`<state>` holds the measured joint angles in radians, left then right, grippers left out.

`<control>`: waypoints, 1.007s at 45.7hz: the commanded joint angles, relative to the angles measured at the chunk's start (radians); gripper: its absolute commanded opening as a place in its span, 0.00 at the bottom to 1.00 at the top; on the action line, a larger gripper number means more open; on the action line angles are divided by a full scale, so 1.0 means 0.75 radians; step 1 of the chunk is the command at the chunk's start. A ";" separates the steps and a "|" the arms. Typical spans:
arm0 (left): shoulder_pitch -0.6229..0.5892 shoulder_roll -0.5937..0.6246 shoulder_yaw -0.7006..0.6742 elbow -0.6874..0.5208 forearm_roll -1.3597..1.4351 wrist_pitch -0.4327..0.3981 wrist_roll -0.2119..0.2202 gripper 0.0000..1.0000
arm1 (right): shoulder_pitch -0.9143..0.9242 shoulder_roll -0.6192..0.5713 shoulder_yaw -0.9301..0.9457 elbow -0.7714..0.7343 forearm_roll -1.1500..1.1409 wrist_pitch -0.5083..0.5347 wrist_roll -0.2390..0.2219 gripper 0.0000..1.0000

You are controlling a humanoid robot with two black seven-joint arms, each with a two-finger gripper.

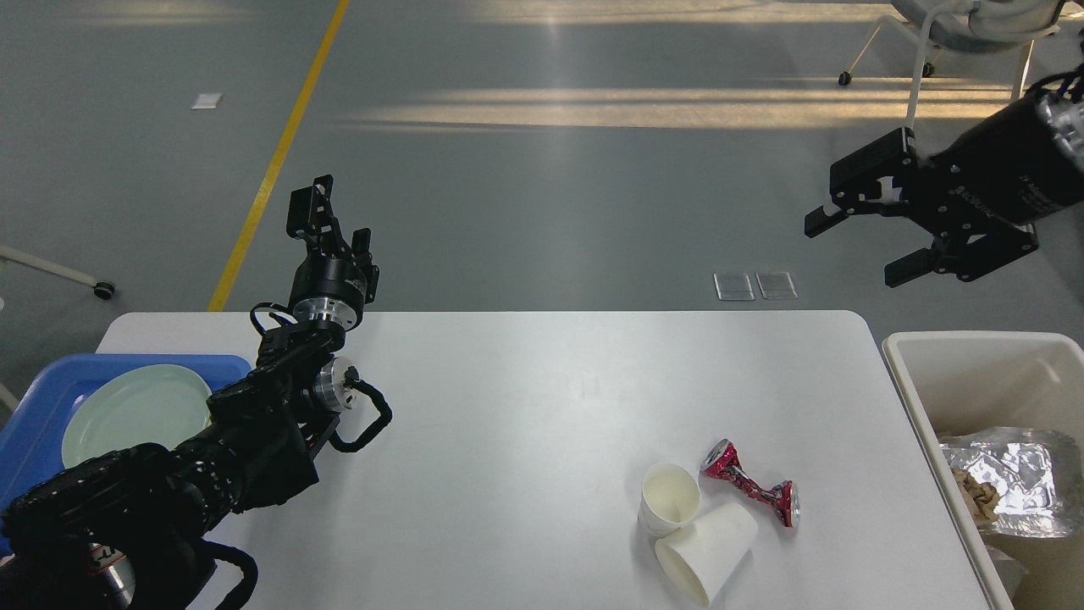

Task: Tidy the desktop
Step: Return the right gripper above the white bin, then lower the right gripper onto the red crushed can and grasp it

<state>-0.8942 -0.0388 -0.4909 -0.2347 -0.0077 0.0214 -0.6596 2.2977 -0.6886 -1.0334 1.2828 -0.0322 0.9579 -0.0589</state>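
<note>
Desktop [525, 398] below both raised hands: right hand [860, 246] wide open, left hand [326, 216] state unclear.

Lab hall; grey floor [542, 212] with yellow line [275, 161]

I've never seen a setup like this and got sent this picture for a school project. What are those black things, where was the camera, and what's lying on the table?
The camera sits in a humanoid robot's head, looking down over a white desktop. The black things are its two arms. The left claw points up and away above the table's far edge; the right claw hangs open in the air above the off-white bin. Neither holds anything. On the desktop lie a crushed red can and two white paper cups, one tipped over. At left, a blue tray carries a pale plate. The bin holds crumpled foil.
</note>
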 commanded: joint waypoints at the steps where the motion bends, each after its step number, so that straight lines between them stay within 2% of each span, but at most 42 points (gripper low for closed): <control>1: 0.000 0.001 0.000 0.000 0.000 0.000 0.000 0.98 | 0.121 0.000 0.007 0.071 0.006 0.003 -0.007 1.00; 8: 0.000 0.001 0.000 0.000 0.000 0.000 0.000 0.98 | 0.133 0.008 0.010 0.094 -0.002 0.003 -0.007 1.00; 15: 0.000 0.001 0.000 0.000 0.000 0.000 0.000 0.98 | -0.038 0.043 0.001 0.085 -0.045 0.003 -0.007 1.00; 29: 0.000 0.001 0.000 0.000 0.000 0.000 0.000 0.98 | -0.523 0.155 0.010 -0.035 -0.168 -0.334 -0.003 1.00; 46: 0.000 0.001 0.000 0.000 0.000 0.000 0.000 0.98 | -0.975 0.358 0.073 -0.252 -0.168 -0.526 0.001 1.00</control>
<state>-0.8946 -0.0392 -0.4909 -0.2347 -0.0077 0.0214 -0.6596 1.6378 -0.4587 -0.9860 1.1259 -0.1579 0.5931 -0.0584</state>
